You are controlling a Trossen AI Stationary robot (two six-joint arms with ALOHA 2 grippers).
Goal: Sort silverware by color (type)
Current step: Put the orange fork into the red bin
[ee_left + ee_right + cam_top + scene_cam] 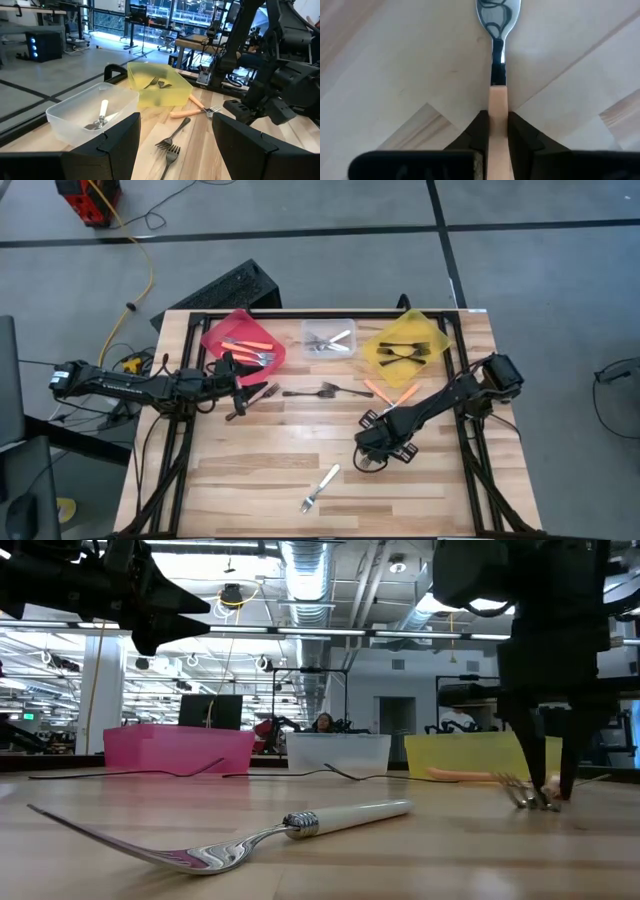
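Orange-handled fork (498, 107) flat on surface (260, 470), right of table centre | right end effector (498, 131) pinching its handle | left end effector (175, 145) open, empty, near red bin (215, 335) | risk: thin handle slips or twists on lift, fork drops.

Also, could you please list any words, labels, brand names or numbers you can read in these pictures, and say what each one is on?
There is no readable text in any view.
The red bin, clear bin and yellow bin carry no labels.
The white-handled fork and the orange-handled fork in the right gripper show no markings.
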